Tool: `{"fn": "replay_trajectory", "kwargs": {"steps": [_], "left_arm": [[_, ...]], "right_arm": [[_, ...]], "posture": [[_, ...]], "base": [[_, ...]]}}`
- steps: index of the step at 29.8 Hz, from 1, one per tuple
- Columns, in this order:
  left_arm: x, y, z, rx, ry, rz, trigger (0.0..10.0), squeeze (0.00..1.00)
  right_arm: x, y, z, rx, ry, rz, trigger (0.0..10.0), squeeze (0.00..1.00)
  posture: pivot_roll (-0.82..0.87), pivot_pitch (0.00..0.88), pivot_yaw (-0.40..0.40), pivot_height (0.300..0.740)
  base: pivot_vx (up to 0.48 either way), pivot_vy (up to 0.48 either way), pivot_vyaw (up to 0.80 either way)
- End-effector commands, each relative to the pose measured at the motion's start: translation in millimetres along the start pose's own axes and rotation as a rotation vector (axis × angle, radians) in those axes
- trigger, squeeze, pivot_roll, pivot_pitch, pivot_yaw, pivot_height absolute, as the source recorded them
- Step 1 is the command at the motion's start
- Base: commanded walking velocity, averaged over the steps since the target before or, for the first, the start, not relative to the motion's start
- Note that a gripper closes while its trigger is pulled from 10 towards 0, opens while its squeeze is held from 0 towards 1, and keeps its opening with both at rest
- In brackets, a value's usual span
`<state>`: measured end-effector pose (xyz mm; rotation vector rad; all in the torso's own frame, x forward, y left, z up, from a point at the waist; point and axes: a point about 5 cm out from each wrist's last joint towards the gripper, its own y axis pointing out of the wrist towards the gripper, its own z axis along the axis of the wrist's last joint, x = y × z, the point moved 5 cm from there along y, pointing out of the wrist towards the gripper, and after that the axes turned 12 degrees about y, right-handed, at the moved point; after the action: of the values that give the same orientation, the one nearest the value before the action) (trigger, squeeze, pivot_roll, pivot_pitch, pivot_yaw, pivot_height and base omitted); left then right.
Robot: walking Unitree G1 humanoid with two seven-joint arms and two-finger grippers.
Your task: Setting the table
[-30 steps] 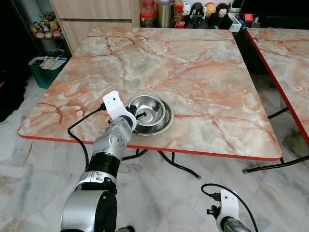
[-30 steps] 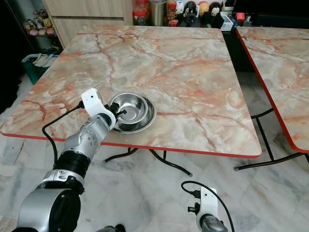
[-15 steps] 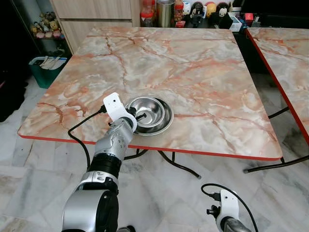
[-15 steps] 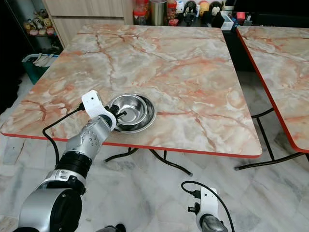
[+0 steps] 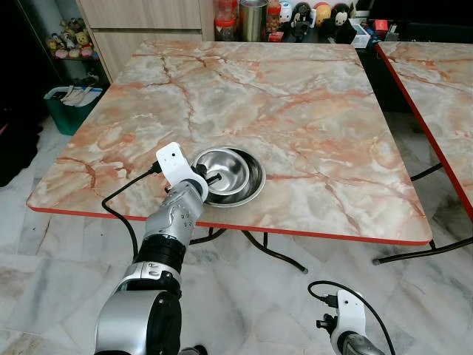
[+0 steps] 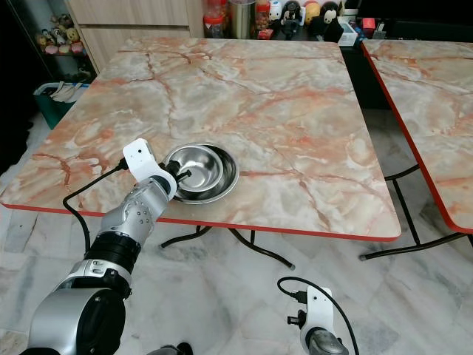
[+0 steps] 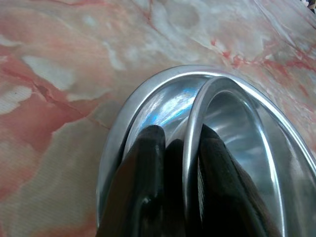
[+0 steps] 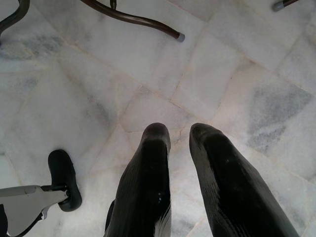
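A small steel bowl (image 5: 228, 167) sits inside a wider steel dish (image 5: 256, 186) near the front edge of the marble table (image 5: 295, 96). My left gripper (image 5: 209, 178) reaches in from the front left and is open around the small bowl's near rim. In the left wrist view one black finger (image 7: 148, 163) lies outside the rim (image 7: 193, 123) and the other inside the bowl, over the dish (image 7: 121, 133). My right gripper (image 8: 180, 132) hangs idle low over the floor, its fingers a little apart with nothing between them.
A second marble table (image 5: 443, 89) stands to the right across a narrow gap. Jars and figurines (image 5: 255, 15) line the far side. A green basket (image 5: 70, 103) is on the floor at the left. Curved table legs (image 5: 273, 255) run under the front edge.
My left gripper and the small bowl have shifted slightly left and settled lower in the dish. The right arm has not moved.
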<state>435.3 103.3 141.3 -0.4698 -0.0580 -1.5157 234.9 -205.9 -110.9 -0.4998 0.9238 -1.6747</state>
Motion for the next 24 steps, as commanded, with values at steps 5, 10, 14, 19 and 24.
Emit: {"fn": "replay_trajectory", "kwargs": {"steps": [5,10,14,19,24], "left_arm": [[2.5,1.3,6.2,0.011,0.015,0.007,10.0,0.00],[4.4,1.3,6.7,0.010,0.021,-0.005,10.0,0.00],[6.9,1.1,6.7,0.007,0.063,-0.023,10.0,0.40],[6.6,1.1,6.5,0.005,0.071,-0.017,10.0,0.00],[7.2,1.2,6.9,0.008,0.078,-0.023,10.0,0.00]], "right_arm": [[0.1,-0.3,-3.3,-0.010,0.009,-0.003,10.0,0.00],[0.2,-0.3,-3.3,-0.010,0.008,-0.003,10.0,0.00],[0.3,-0.4,-3.5,-0.010,0.009,-0.003,10.0,0.00],[0.3,-0.3,-3.5,-0.010,0.008,-0.003,10.0,0.00],[0.3,-0.3,-3.4,-0.010,0.009,-0.003,10.0,0.00]], "posture": [[0.02,0.116,0.027,0.736],[0.02,0.116,0.027,0.736],[0.02,0.115,0.026,0.736],[0.02,0.115,0.025,0.736],[0.02,0.116,0.025,0.736]], "base": [[0.000,0.000,0.00],[0.000,0.000,0.00],[0.000,0.000,0.00],[0.000,0.000,0.00],[0.000,0.000,0.00]]}}
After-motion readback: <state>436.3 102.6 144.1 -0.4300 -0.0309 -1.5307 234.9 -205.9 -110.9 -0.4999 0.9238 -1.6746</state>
